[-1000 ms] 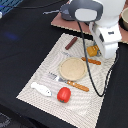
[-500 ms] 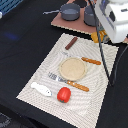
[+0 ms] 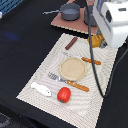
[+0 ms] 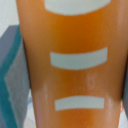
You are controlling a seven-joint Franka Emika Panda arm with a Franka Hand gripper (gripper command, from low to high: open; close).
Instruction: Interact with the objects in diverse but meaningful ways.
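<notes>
Arm head sits over the far corner of the striped placemat, on the exterior view's right. An orange-yellow piece shows just under it, partly hidden by the white housing. Wrist view is filled with an orange surface carrying pale raised bars, so it looks like the ridged bread loaf right up against the camera. Fingers are gripping the loaf.

On the placemat:
- round tan plate near the middle
- orange-handled fork along the plate's near edge, lying across the placemat
- another orange-handled utensil just beside the plate, toward the exterior view's right
- dark reddish-brown sausage stick at the far edge of the placemat, tilted
- red tomato near the near edge, just beside the fork's handle end
- white fish piece next to the tomato, toward the exterior view's left, not touching it

Behind the placemat, a brown board carries a grey pot with a long handle. A black cable hangs from the arm and crosses the placemat's side on the exterior view's right. Bench is dark.
</notes>
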